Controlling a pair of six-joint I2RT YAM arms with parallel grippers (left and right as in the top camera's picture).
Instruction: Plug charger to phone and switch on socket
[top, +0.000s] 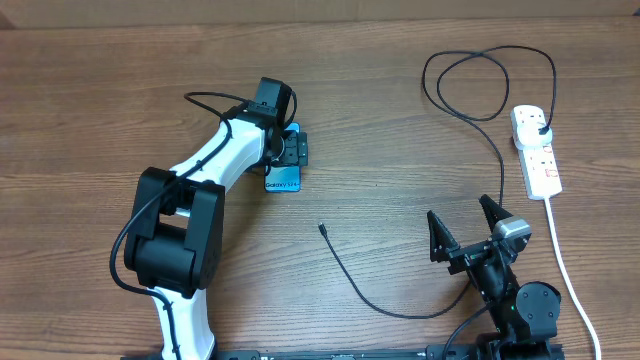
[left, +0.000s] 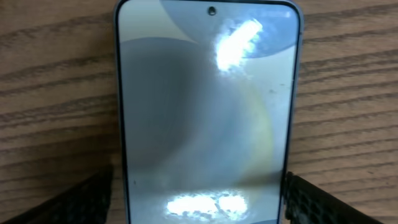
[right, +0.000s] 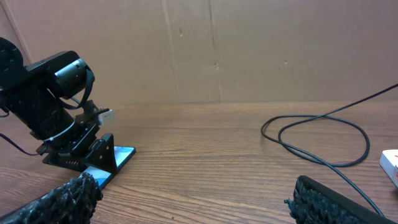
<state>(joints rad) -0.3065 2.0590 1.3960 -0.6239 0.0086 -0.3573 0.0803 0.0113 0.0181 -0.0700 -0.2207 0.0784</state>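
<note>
Your left arm stretches forward, your left hand (top: 286, 154) pointing down, fingers spread; your right hand (top: 459, 207) is raised, fingers wide apart.

The surface (top: 400, 120) is evenly and brightly lit from above, with only soft shadows cast. In the left wrist view, the phone (left: 205, 124) is blurred and marked by two white glare patches.
</note>
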